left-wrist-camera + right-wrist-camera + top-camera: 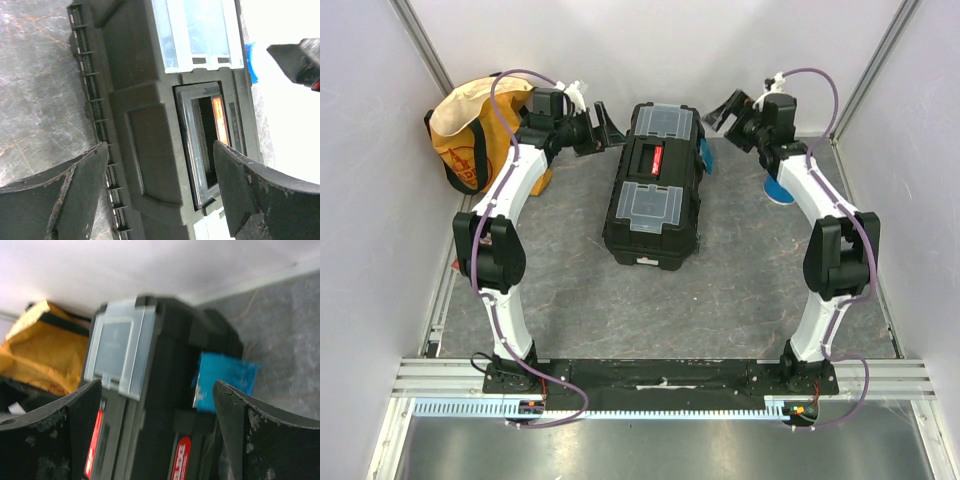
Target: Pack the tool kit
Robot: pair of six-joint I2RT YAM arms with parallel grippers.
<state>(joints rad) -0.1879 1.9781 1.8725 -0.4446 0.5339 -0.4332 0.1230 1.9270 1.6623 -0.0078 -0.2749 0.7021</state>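
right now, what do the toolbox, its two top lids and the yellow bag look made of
Toolbox: moulded black plastic, matte, with ribbed edges. Top lids: probably clear, slightly glossy plastic; they catch light. Yellow bag: soft fabric, likely canvas, judging by its slumped folds.

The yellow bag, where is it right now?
In the overhead view the yellow bag sits in the far left corner, beside the left pincer and left of the black toolbox.
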